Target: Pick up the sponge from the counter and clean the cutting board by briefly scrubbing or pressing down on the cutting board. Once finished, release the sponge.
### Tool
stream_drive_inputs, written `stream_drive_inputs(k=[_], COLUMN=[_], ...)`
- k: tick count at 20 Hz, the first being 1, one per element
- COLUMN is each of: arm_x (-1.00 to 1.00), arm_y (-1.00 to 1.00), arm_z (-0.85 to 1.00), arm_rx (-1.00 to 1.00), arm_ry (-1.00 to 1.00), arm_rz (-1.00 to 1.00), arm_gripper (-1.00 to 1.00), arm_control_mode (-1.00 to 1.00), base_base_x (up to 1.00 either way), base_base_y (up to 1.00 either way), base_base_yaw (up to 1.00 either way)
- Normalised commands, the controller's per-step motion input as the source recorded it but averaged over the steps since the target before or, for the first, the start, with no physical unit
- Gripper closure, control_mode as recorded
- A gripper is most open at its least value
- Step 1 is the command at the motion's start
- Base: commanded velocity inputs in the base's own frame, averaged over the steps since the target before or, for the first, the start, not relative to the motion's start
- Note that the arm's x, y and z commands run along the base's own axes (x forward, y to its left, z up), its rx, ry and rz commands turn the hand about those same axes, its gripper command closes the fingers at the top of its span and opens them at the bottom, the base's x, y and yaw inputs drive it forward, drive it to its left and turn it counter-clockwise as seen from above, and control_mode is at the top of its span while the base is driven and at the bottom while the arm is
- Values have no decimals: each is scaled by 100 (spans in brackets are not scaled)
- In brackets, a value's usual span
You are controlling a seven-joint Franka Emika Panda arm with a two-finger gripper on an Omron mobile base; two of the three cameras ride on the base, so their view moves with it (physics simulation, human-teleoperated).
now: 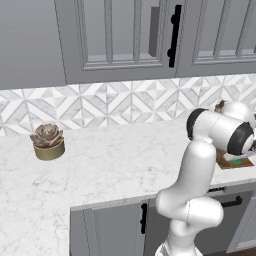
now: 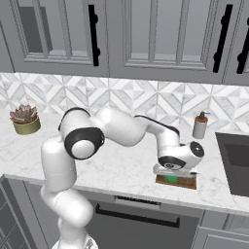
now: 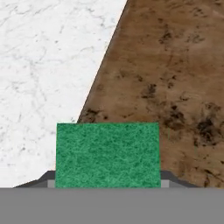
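The green sponge (image 3: 107, 155) sits between my two fingertips, and my gripper (image 3: 107, 180) is shut on it. It rests low over the near-left part of the dark brown cutting board (image 3: 175, 78), close to the board's edge. The white marble counter (image 3: 43, 65) lies to the board's left. From the right base view, my gripper (image 2: 173, 173) points down onto the cutting board (image 2: 187, 182) near the counter's front edge, and a sliver of the sponge (image 2: 171, 178) shows under the hand. In the left base view, the arm covers most of the cutting board (image 1: 226, 163).
A potted succulent (image 1: 48, 141) (image 2: 25, 119) stands far to the left on the counter. A soap dispenser (image 2: 200, 125) stands by the backsplash behind the board. A dark sink (image 2: 236, 160) lies to the right. Upper cabinets hang overhead.
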Motion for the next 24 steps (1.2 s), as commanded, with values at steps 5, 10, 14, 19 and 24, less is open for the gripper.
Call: stream_drive_inputs(k=[5, 10, 14, 19, 24], arm_x=[16, 43, 19, 21, 76], arm_y=[62, 65, 80, 91, 82], arm_z=[-9, -6, 6, 2, 0], arm_rx=[-2, 0, -1, -8, -3], arm_ry=[0, 2, 0, 1, 3], arm_rz=[-7, -3, 0, 0, 0], arm_gripper=[100, 100, 100, 100, -100], arm_control_mode=[-100, -100, -100, -100, -100], base_base_x=[0, 0, 0, 0, 0], base_base_y=[0, 0, 0, 0, 0], base_base_yaw=[0, 0, 0, 0, 0])
